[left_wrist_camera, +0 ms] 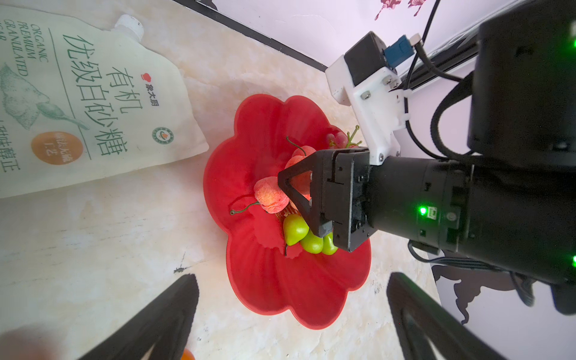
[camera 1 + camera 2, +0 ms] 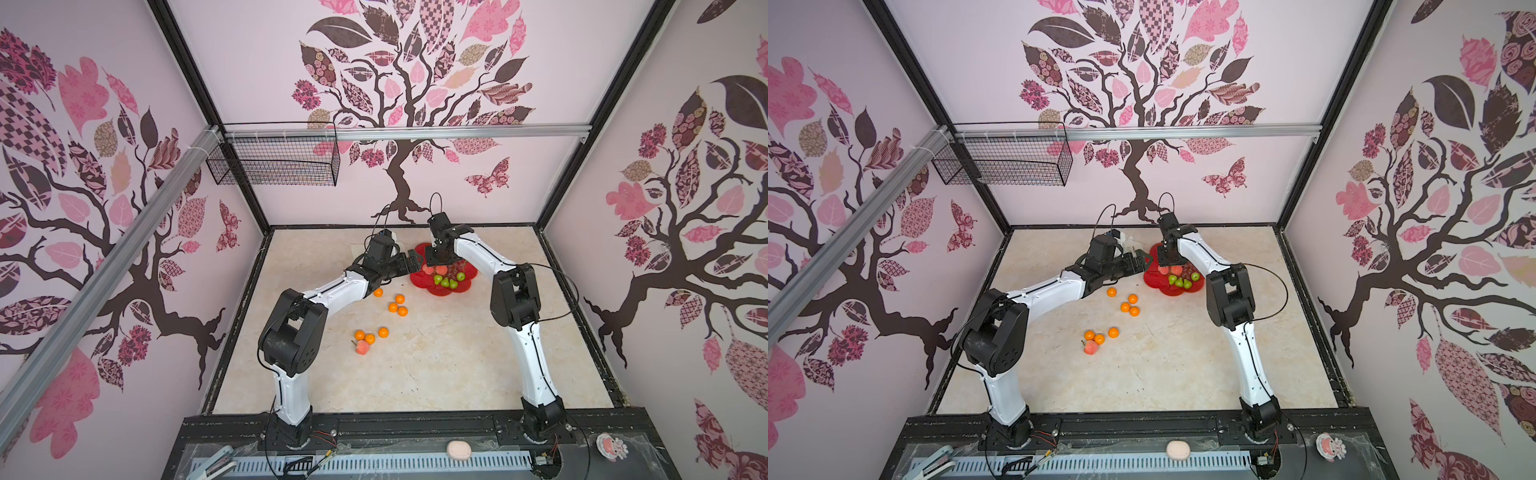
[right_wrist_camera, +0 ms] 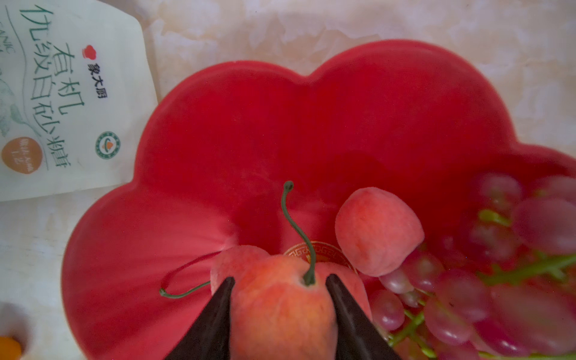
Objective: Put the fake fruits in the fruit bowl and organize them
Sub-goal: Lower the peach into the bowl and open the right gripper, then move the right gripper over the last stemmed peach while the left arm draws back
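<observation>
While its jaws stand half-open, right gripper [image 3: 280,278] clasps a peach [image 3: 280,314].

Red fruit bowl [image 1: 265,131], pink-red peaches [image 1: 270,194], green pears [image 1: 294,229], orange tangerines [image 2: 393,307], white green-printed pouch [image 1: 78,103]

White spouted sugar pouch [image 1: 78,103] lying flat on marble-pattern tabletop [image 2: 436,365], black wire basket [image 2: 274,164] hung from aluminium rail [image 2: 415,133] (back wall, tree-patterned wallpaper [image 2: 399,83]), pale pink oval lump [image 2: 458,450] on the front ledge [image 2: 395,428], round cartoon sticker [image 2: 611,446] well apart to its right
</observation>
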### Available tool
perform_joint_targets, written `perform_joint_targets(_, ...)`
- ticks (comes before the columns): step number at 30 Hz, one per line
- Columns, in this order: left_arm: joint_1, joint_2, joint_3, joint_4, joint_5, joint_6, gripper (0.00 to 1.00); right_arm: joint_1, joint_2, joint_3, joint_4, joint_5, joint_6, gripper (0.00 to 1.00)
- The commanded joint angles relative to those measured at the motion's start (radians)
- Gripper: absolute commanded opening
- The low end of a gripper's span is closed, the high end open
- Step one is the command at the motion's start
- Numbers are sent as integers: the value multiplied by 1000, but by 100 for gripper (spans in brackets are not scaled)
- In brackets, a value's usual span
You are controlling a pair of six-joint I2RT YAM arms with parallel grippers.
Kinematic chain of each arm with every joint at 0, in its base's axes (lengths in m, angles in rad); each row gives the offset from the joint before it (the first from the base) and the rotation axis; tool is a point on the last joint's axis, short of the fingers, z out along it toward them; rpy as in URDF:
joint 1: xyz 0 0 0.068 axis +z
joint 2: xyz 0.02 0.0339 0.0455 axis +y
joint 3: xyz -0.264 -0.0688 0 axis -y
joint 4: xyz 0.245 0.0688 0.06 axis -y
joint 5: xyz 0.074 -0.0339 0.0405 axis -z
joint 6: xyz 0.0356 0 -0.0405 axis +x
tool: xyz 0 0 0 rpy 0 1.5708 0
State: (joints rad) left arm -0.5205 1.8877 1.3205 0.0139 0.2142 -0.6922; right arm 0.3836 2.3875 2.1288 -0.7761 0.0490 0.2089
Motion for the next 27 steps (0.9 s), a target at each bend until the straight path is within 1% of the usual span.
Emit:
perform_joint_targets(1, 3, 17, 21, 17, 7, 3, 98, -3, 29, 37, -24, 0, -1, 50)
perform_joint_targets(9, 3, 13, 19, 17, 14, 5, 98, -3, 21, 36, -25, -3, 0, 52)
perform_joint_targets(18, 2, -22, -29, 72, 4, -3, 98, -3, -21, 37, -26, 7, 2, 53)
perform_joint_targets(23, -1, -94, -27, -33, 2, 6, 98, -2, -107, -5, -10, -1, 17, 54)
perform_joint_targets(27, -8, -217, -83, -130, -47, 16, 98, 16, -226, -116, 51, -1, 35, 54)
